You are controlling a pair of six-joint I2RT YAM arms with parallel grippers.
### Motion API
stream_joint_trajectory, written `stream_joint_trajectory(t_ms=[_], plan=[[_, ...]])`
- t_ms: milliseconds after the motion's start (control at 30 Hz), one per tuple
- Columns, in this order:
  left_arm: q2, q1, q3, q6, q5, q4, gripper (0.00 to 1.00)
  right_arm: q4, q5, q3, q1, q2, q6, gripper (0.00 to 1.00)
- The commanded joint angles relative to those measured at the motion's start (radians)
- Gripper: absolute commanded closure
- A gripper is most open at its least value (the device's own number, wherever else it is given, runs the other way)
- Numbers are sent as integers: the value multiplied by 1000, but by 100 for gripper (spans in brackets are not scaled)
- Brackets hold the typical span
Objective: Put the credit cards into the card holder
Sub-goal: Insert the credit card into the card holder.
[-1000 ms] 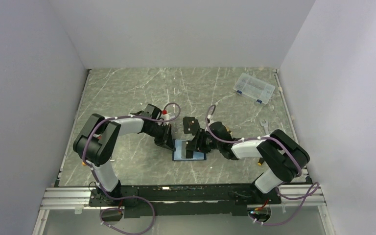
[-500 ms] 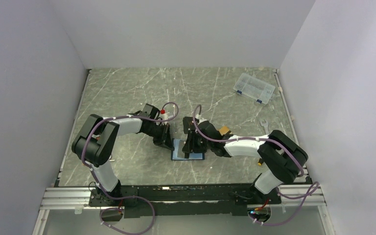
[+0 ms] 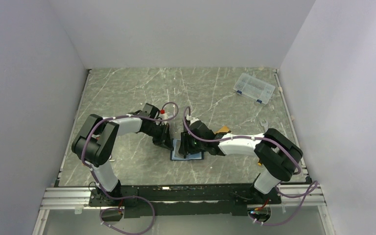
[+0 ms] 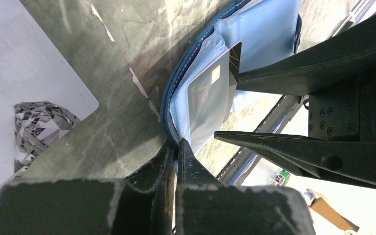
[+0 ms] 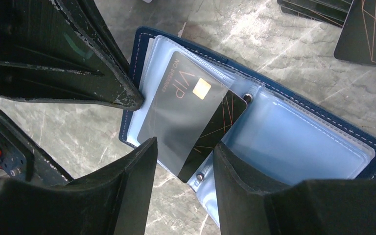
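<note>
The navy card holder [image 5: 142, 36] lies open on the table, its light blue clear sleeves up; it also shows in the top view [image 3: 186, 152]. A dark card [image 5: 186, 112] marked "VIP" with a gold chip sits mostly inside the left sleeve, one corner sticking out. My right gripper [image 5: 183, 169] is open just above that corner, a finger on each side. My left gripper [image 4: 176, 147] is shut on the holder's left edge [image 4: 169, 105] and pins it. A white card [image 4: 24, 93] with a diamond print lies beside the holder.
Dark cards with gold lines [image 5: 367, 29] lie on the table beyond the holder. An orange-gold piece [image 3: 223, 129] shows beside the right arm. A clear plastic box [image 3: 254, 88] stands at the back right. The two grippers are very close together.
My right gripper has moved slightly left over the open holder. The left gripper has stayed on the holder's edge.
</note>
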Motion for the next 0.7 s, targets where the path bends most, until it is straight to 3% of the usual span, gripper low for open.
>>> stream_joint_trajectory(t_ms=[0, 200, 433, 667], plan=[[-26, -14, 49, 46, 0, 0, 96, 3, -14, 38, 17, 12, -41, 51], [23, -24, 126, 108, 18, -75, 90, 42, -73, 73, 30, 52, -83, 51], [78, -46, 185, 162, 51, -134, 76, 53, -104, 99, 56, 55, -137, 50], [76, -58, 159, 194, 46, -155, 68, 84, -68, 9, 47, -38, -114, 50]])
